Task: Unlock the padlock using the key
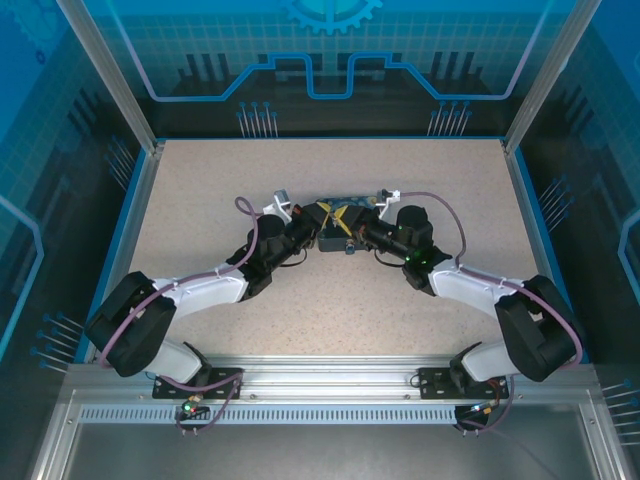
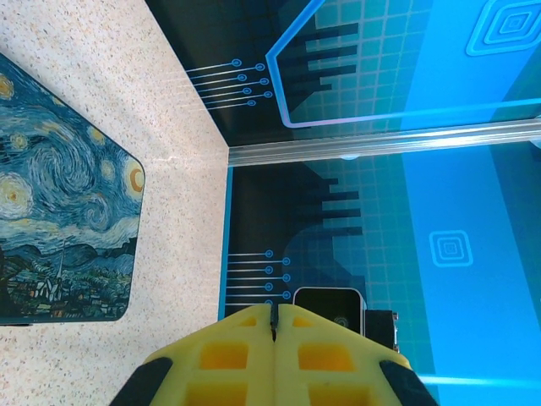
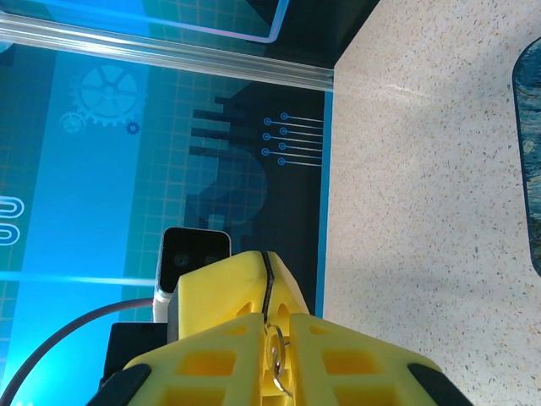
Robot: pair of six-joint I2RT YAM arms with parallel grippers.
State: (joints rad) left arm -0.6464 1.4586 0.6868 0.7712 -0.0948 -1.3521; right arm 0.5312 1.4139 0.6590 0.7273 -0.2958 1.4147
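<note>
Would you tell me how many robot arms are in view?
2: the left arm reaches in from the near left, the right arm from the near right, meeting over the painted box.

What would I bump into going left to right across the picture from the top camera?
Left blue wall → left arm → painted box → right arm → right blue wall.
</note>
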